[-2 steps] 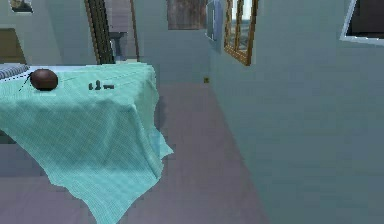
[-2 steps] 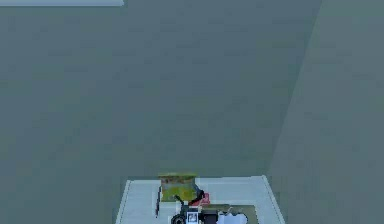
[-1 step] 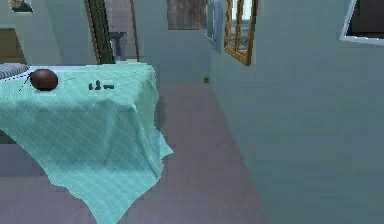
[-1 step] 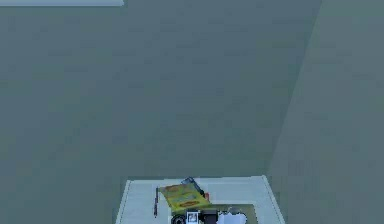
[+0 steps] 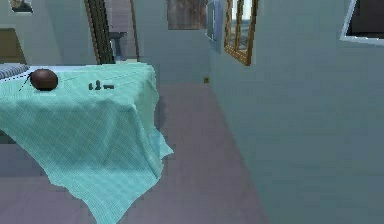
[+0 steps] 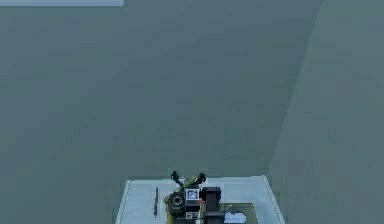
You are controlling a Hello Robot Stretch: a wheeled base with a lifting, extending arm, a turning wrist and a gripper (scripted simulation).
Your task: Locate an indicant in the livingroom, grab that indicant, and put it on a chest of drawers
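In the arm side view my gripper (image 6: 188, 178) stands low in the picture, above a white-topped piece of furniture (image 6: 140, 190) set against a grey wall. Its two thin fingers (image 6: 175, 176) point upward. A small yellowish round thing (image 6: 177, 201) sits at the gripper's body, over the white top. I cannot tell whether the gripper holds anything. A thin dark stick (image 6: 156, 201) lies on the white top to the left of the gripper.
In the forward view a teal cloth (image 5: 100, 120) drapes over a surface at the left, bearing a dark reddish ball (image 5: 43, 79) and small dark items (image 5: 100, 86). Bare floor (image 5: 200, 150) runs ahead toward a far wall. A framed picture (image 5: 240, 28) hangs on the right wall.
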